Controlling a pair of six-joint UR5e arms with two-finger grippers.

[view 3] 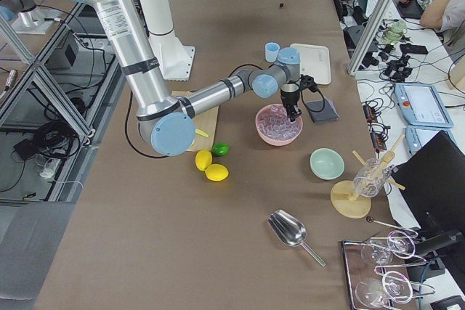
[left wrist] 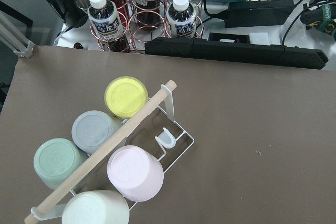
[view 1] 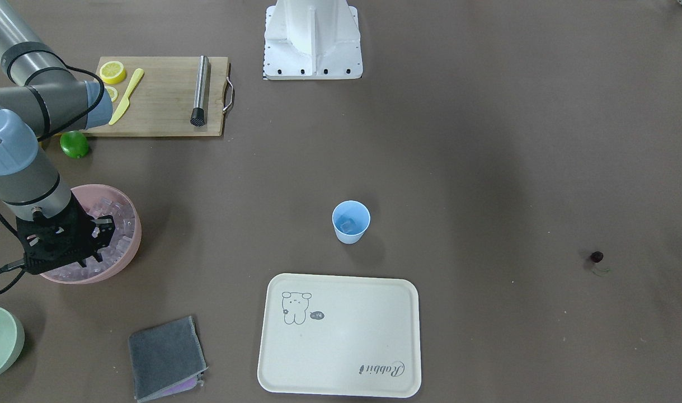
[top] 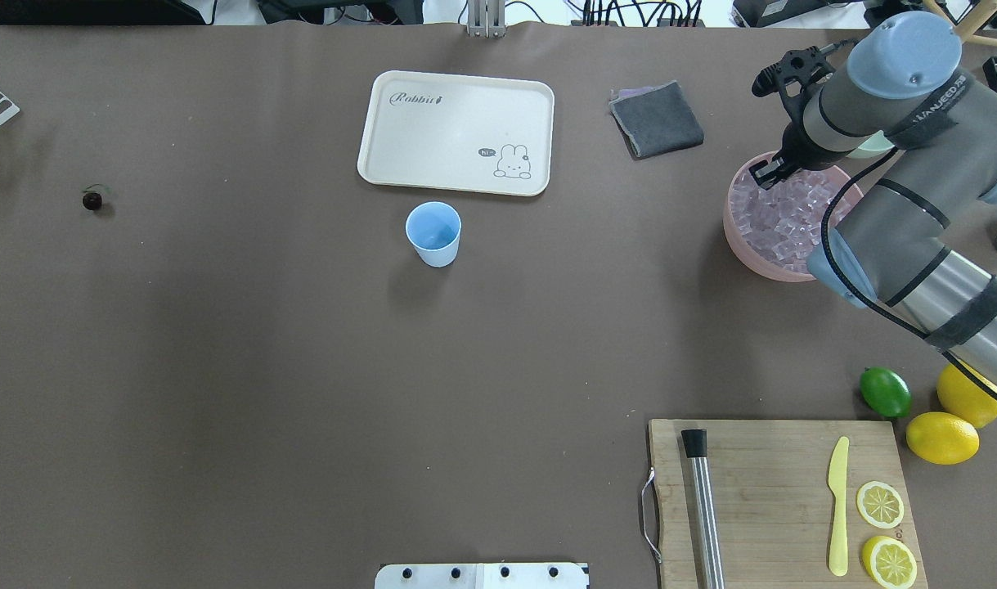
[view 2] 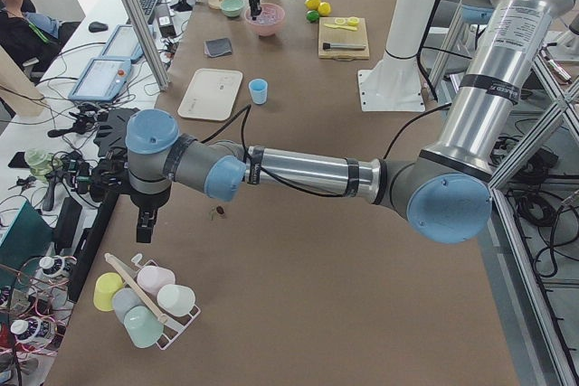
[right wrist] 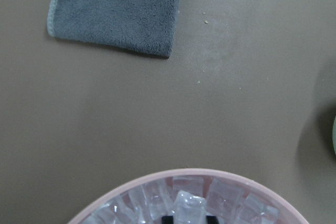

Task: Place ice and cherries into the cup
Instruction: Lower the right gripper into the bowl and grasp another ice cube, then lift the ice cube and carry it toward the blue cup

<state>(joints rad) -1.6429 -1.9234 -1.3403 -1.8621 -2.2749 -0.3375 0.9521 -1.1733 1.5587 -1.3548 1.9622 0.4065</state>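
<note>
Right gripper — fingers lowered into the ice filling the pink bowl at the right of the counter. Light blue cup stands upright just beside the cream tray. Cherry — well apart, far left.

One light blue cup, one cherry and one pink bowl heaped with ice cubes too many to count are sitting on the desk, alongside one tray, one cloth and one cutting board; two lemon slices, two whole lemons and one lime are also lying there.
</note>
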